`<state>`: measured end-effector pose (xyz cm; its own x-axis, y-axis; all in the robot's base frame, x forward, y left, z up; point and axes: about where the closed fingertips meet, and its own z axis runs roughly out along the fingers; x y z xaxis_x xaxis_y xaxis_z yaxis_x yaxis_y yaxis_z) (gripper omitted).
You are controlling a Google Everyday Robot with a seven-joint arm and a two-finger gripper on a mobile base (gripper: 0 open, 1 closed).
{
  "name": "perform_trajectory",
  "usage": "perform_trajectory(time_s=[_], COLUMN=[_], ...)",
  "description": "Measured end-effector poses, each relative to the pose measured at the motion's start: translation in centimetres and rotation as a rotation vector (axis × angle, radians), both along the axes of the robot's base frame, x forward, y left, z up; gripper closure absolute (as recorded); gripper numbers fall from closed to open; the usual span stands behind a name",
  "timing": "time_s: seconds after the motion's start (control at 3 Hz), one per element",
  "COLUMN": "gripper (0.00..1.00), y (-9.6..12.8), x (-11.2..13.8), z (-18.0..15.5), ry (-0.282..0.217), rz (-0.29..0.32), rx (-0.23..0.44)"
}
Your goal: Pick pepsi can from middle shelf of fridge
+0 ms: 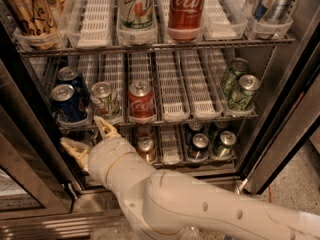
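Note:
Two dark blue pepsi cans stand in the leftmost lane of the middle shelf point(172, 115): the front one point(67, 103) and one behind it point(71, 79). A white-and-green can point(106, 100) and a red Coca-Cola can point(141, 101) stand to their right. My gripper point(86, 136) is open, its two tan fingers spread just below the shelf's front edge, under the front pepsi can and the white-and-green can. It holds nothing. The white arm point(165, 199) reaches in from the lower right.
The fridge has a dark frame point(280, 109) on the right and a steel base point(40, 219). Two green cans point(241, 90) stand at the shelf's right end. The top shelf holds a 7up can point(136, 6) and a Coca-Cola can point(186, 5). Several cans stand on the bottom shelf point(200, 146).

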<state>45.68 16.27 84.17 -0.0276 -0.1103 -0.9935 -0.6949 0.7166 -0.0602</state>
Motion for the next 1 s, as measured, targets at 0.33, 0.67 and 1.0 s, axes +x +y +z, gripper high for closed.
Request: perform_trajectory(time_s=[0.33,0.67,1.0], gripper=[0.02,0.00,0.05], y=[0.5,0.9,2.5], x=[0.1,0.3,1.3], z=[0.0,-0.1,0.3], ry=[0.001,0.002,-0.006], rz=[0.009,0.017,0.046], rx=[0.001,-0.004,-0.009])
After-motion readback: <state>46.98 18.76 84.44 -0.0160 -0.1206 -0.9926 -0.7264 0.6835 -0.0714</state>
